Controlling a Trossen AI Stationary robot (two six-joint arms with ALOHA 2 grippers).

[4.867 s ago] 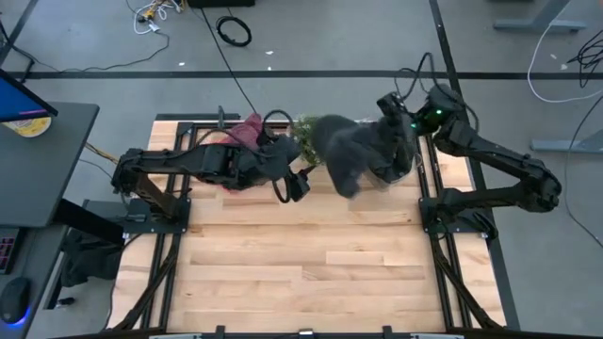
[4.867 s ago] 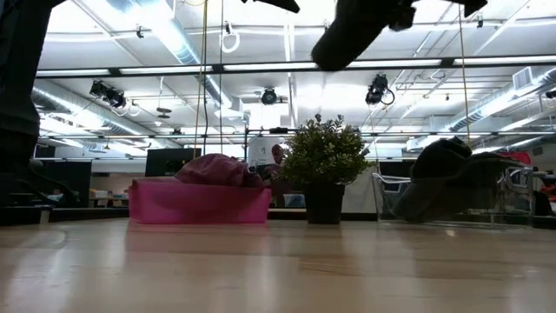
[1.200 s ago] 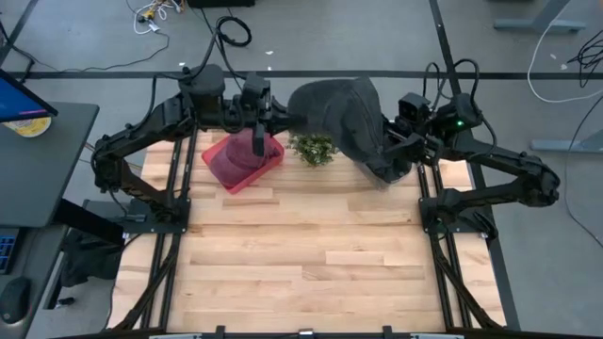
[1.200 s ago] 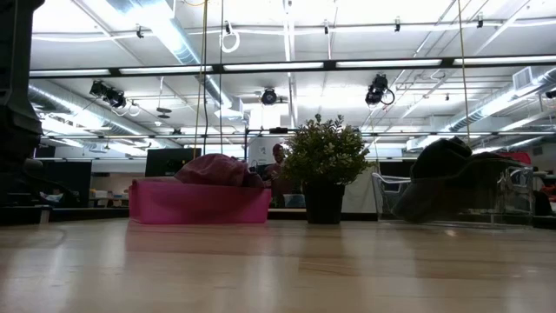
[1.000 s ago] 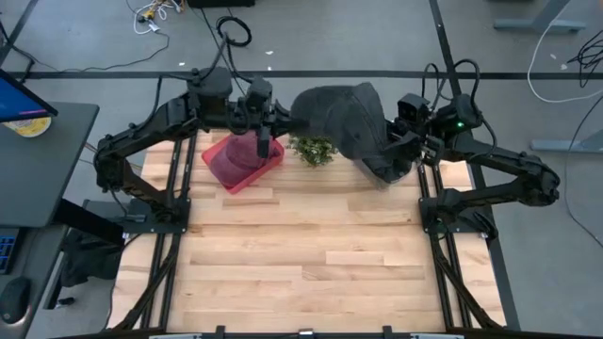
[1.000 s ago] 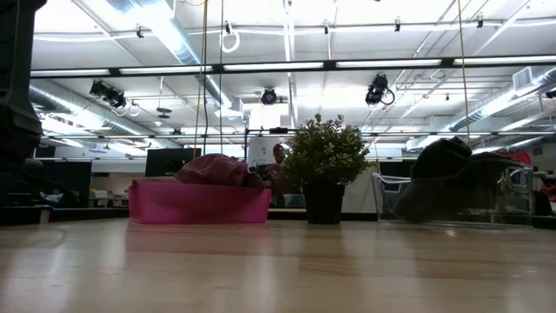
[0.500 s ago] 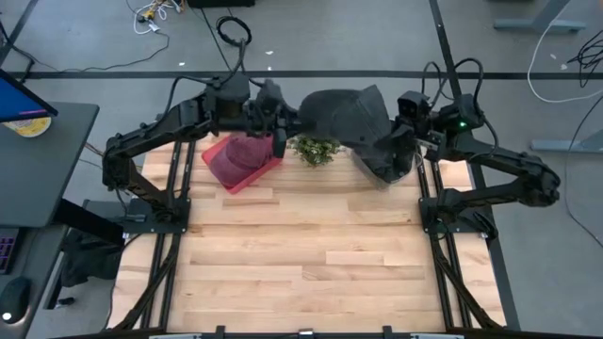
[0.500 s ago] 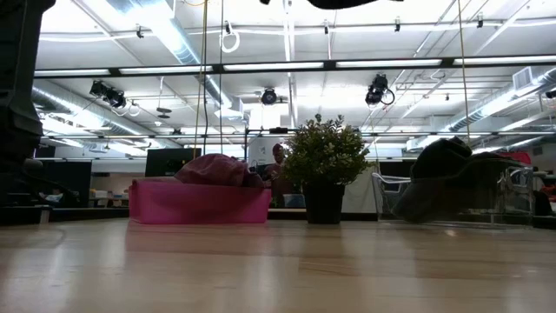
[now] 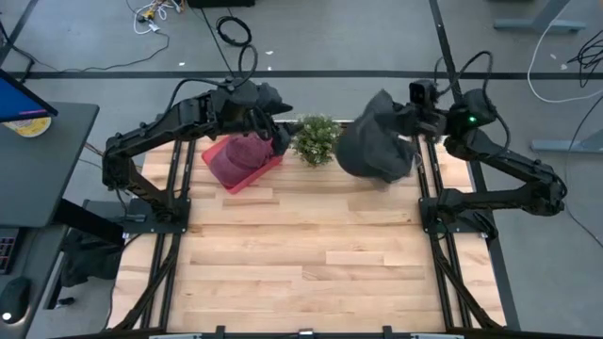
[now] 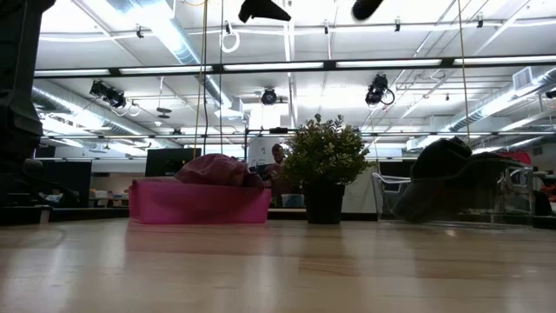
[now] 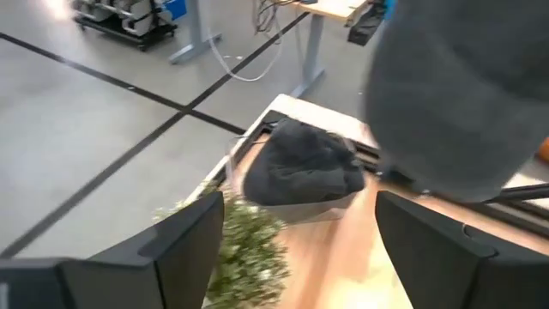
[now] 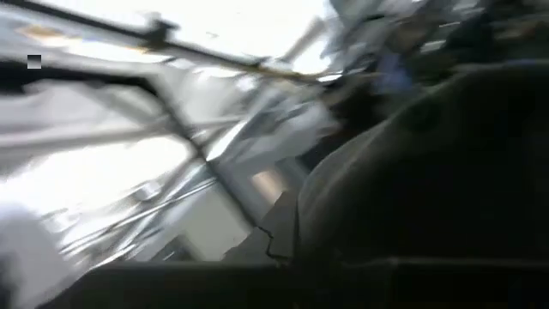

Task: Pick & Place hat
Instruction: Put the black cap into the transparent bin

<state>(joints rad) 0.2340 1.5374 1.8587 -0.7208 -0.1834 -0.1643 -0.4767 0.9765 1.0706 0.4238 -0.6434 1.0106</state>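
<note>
While right pincer [image 9: 407, 121] clamps grey hat [image 9: 372, 149] aloft, left pincer [image 9: 282, 139] spread, nearby.

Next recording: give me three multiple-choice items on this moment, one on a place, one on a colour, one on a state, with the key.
1. Where does the potted plant stand?
A. Between the pink bin and the clear bin
B. At the table's near edge
C. Inside the pink bin

2. What colour is the hat hanging from the right gripper?
A. Red
B. Dark grey
C. White

3. How are the left gripper's fingers?
A. Shut on the hat
B. Shut on the plant
C. Open, holding nothing

Key:
1 A: the high view shows it between the pink bin and the clear bin.
2 B: it is dark grey in the high view.
3 C: the left wrist view shows both fingers spread with nothing held between them.
</note>
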